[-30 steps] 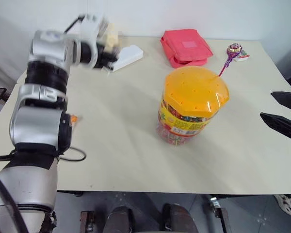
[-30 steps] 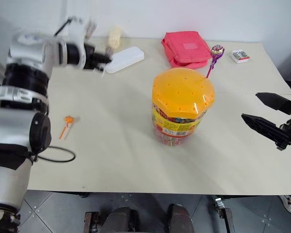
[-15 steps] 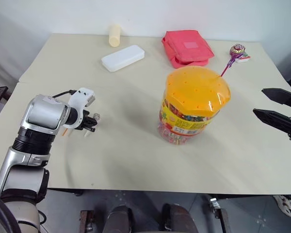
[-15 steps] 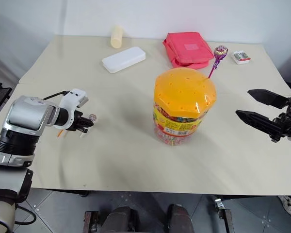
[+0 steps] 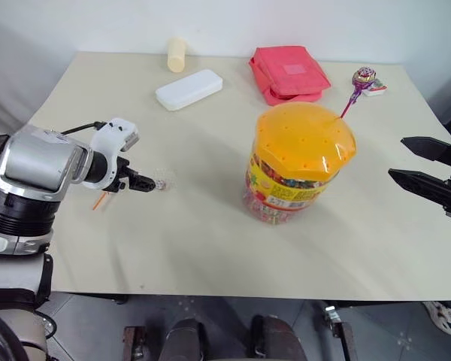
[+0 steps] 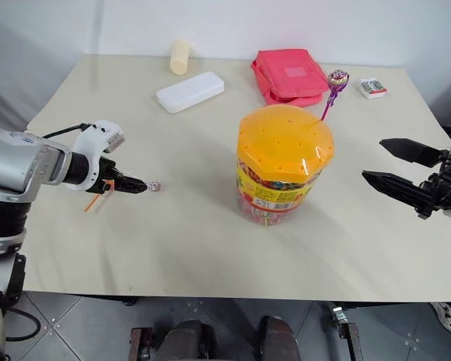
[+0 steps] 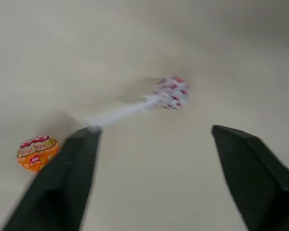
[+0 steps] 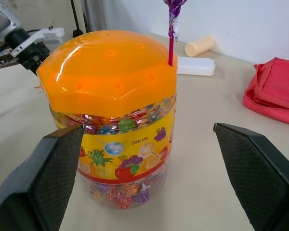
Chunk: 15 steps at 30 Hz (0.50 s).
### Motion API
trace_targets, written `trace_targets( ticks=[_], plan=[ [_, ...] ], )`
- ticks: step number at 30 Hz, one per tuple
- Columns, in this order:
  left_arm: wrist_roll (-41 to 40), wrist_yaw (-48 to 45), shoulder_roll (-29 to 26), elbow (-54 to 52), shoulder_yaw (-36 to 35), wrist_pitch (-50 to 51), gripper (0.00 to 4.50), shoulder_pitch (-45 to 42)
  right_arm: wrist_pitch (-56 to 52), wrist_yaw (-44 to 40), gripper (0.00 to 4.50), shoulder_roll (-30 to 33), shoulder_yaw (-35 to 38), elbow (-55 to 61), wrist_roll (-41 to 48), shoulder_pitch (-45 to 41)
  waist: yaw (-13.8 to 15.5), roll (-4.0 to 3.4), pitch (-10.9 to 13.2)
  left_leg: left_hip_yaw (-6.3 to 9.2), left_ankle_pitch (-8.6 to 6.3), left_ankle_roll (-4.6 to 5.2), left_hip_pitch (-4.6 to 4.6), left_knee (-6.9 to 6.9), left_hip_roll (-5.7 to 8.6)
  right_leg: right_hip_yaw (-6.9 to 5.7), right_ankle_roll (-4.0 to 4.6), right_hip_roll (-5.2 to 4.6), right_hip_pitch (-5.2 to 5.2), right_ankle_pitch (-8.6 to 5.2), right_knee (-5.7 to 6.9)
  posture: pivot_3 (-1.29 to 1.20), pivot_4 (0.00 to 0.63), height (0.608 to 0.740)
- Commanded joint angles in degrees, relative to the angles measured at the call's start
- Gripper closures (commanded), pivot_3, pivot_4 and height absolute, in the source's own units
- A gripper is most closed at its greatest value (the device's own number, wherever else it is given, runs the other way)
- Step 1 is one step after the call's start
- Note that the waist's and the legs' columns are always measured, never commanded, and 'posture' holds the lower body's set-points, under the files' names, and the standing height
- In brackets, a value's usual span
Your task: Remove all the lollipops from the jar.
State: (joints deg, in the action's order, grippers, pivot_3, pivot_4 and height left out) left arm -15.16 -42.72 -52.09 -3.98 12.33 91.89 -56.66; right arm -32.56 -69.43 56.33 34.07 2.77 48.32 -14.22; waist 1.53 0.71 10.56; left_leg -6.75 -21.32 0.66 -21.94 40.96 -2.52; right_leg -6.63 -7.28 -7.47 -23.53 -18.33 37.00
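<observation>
Beige table (image 5: 210,226), blurred white-stick lollipop (image 7: 171,92) between open left hand's (image 7: 154,168) fingers; right hand (image 8: 144,178) open.

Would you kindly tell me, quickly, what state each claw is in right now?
Left claw: open, holding nothing; the white-stick lollipop lies beyond its fingertips.
Right claw: open, holding nothing, facing the jar.

beige table (image 5: 210,248): jar (image 5: 297,169), 2 lollipops (image 6: 155,186), white case (image 5: 189,89), red pouch (image 5: 288,73), cylinder (image 5: 177,54).

Glossy clear plastic jar (image 5: 286,188), matt table (image 5: 210,248), red cloth pouch (image 5: 288,71)
</observation>
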Motion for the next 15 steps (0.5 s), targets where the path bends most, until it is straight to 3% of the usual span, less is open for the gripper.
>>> trace_targets(
  ticks=[1,10,15],
  plan=[
    [-2.8,-1.1,-3.1,-3.4,0.0,0.1,0.03,-2.6,0.3,-0.5,0.0,1.9,2.0,0.4,0.1,-0.3,0.0,0.0,0.0,0.0,0.0,0.0,0.0,0.0,0.0,0.0,0.0,0.0,0.0,0.0,0.0,0.0,0.15,0.74],
    [-7.0,-4.2,-6.6,-4.2,-2.1,-6.7,0.03,-5.3,0.6,0.3,0.0,2.4,1.5,-0.1,-0.6,-1.4,0.0,0.0,0.0,-0.01,0.0,0.0,-0.01,0.0,0.0,0.0,0.0,0.0,-0.01,0.0,0.0,0.0,0.15,0.74],
    [-11.1,-9.6,-3.3,-4.9,-11.5,-25.0,0.03,2.7,-1.0,7.2,0.0,0.7,-0.1,1.9,-1.2,-4.1,-0.2,-0.03,0.0,-0.03,0.0,0.0,-0.01,0.01,-0.02,0.02,0.01,0.0,-0.05,0.0,0.01,0.0,0.15,0.74]
  ],
)
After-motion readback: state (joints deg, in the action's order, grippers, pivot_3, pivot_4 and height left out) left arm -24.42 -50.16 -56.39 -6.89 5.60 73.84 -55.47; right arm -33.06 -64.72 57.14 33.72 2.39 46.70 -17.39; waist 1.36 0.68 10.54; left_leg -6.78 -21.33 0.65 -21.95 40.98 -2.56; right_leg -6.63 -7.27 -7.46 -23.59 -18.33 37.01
